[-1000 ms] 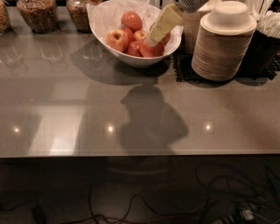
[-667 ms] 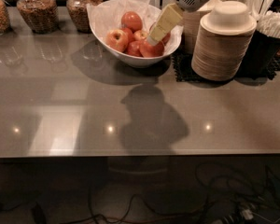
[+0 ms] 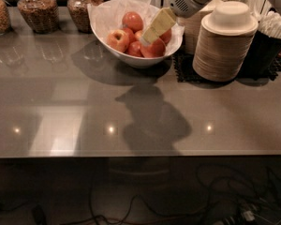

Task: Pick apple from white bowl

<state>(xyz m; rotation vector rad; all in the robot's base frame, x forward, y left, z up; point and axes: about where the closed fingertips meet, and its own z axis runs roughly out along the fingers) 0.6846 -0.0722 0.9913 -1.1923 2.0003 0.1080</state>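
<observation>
White bowl sat at back of tabletop; paper inside kept apples snug; claw hung slanted over right-hand apples, likely lined up for grab; apart or together, could not tell.

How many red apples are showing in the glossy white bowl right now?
6 red apples: two towards the back, left, front-middle, front-right, and right behind the cream gripper, which reaches down into the white bowl. More may be hidden beneath.

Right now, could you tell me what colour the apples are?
Red apples, camera view; the gripper hangs over them.
</observation>
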